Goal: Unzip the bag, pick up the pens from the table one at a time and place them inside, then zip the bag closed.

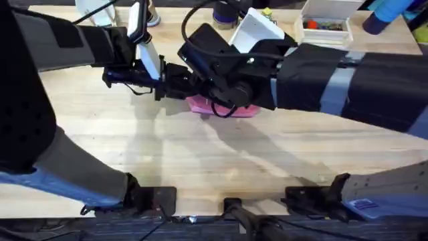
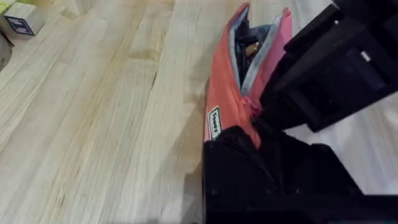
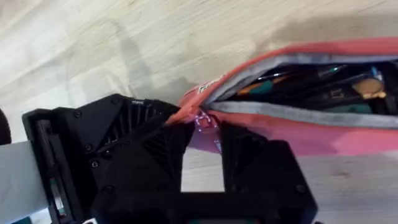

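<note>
1. The pink bag [image 3: 298, 93] lies on the table [image 2: 93, 124], its mouth gaping with pens [image 3: 323, 84] inside.
2. Right gripper [image 3: 203, 127] is closing on the zipper pull [image 3: 203, 121].
3. Left gripper [image 2: 249, 134] clamps the bag's end.

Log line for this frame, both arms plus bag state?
left gripper: shut on bag end | right gripper: at zipper pull | bag: open, pens inside | phase: about to zip closed

Pink fabric pouch [image 3: 323, 134] laid lengthwise on wooden plank table [image 1: 200, 157], zipper open, grey lining exposed. Pens [image 3: 311, 87] seen inside, orange and dark, lying lengthwise.
</note>
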Robot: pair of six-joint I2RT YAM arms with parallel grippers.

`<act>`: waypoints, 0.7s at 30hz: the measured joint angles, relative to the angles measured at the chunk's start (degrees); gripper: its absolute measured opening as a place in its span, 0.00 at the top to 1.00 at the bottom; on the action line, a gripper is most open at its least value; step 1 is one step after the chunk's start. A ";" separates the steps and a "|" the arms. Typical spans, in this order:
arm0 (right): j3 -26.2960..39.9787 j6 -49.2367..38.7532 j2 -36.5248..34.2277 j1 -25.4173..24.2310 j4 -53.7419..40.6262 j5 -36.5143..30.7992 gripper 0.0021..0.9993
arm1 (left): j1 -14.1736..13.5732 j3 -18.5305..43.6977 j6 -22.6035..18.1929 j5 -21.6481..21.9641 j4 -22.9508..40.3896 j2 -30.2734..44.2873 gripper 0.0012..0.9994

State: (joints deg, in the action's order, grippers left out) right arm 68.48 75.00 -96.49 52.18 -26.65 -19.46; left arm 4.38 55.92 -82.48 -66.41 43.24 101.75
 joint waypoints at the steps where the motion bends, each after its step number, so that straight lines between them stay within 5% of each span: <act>1: 0.01 0.00 0.00 0.00 0.06 0.00 0.66 | 0.00 0.00 0.00 -0.02 0.02 0.01 0.96; 7: 0.01 0.02 -0.49 -0.02 -0.26 -0.65 0.74 | 0.00 0.00 -0.02 -0.14 0.03 -0.01 0.96; 21: 0.10 0.04 -1.86 -0.15 -1.45 -1.75 0.74 | -0.02 0.00 -0.02 0.07 0.19 0.00 0.96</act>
State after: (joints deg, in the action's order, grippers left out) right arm 68.58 75.05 -98.34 52.03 -28.10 -21.21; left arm 4.36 55.92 -82.50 -66.35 43.43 101.75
